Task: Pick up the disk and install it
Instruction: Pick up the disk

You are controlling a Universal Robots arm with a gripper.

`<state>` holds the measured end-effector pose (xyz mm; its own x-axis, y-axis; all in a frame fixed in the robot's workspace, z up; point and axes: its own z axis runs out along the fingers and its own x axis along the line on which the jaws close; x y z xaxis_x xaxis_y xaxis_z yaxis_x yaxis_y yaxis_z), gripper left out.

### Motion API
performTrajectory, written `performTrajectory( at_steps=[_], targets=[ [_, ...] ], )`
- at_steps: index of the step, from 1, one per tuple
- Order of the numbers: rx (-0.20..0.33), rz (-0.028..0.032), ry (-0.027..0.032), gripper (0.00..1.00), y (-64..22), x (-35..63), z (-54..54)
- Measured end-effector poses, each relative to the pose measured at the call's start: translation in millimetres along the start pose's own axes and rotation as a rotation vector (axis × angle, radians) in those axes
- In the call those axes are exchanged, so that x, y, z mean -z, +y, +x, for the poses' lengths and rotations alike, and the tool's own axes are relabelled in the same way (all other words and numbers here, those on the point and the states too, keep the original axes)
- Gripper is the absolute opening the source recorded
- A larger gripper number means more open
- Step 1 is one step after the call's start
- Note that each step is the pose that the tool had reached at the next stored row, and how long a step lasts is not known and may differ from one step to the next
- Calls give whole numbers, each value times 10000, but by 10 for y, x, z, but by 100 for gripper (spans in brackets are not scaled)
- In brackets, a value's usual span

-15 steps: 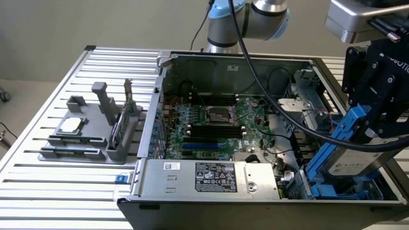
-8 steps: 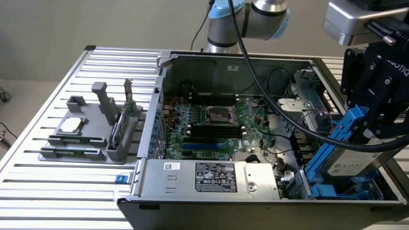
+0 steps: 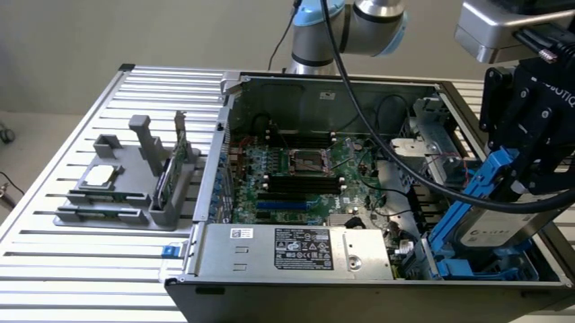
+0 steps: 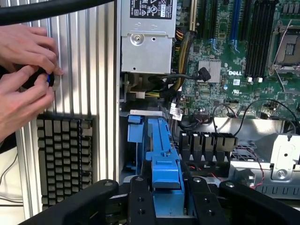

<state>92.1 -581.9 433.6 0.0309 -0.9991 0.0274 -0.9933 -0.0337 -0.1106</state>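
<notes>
1. Open computer case on a slatted table; inside, a green motherboard, a silver power supply along the near wall, and a drive bay with blue parts in the corner at the exterior view's right.
2. Grey holder rack beside the case at the exterior view's left; in it, a small square chip lying flat and a green card standing on edge.
3. Dark keyboard on the table outside the case.
4. Tilted over the drive bay, lower end down inside the case: the disk, silver-grey, white-labelled, blue-framed.
5. Clamped on the disk's blue frame, one finger each side: the gripper.
6. Above the keyboard, a person's hands pinching something small and dark.
</notes>
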Motion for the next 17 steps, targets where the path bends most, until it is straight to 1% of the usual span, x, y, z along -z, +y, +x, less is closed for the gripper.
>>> performTrajectory(
  at_steps=[2,4,6,8,11,13,15,17],
  targets=[
    [-15,-6,14,33,-6,58,-3],
    [-37,-6,15,33,-9,100,-2],
    [-88,-8,21,33,-9,100,-2],
    [-178,-11,45,33,-8,99,-3],
    [-374,-17,107,33,-6,90,-3],
    [-395,-18,156,33,-5,82,-7],
    [-393,-18,179,33,-4,71,-12],
    [-392,-18,185,33,-4,63,-21]
  ],
)
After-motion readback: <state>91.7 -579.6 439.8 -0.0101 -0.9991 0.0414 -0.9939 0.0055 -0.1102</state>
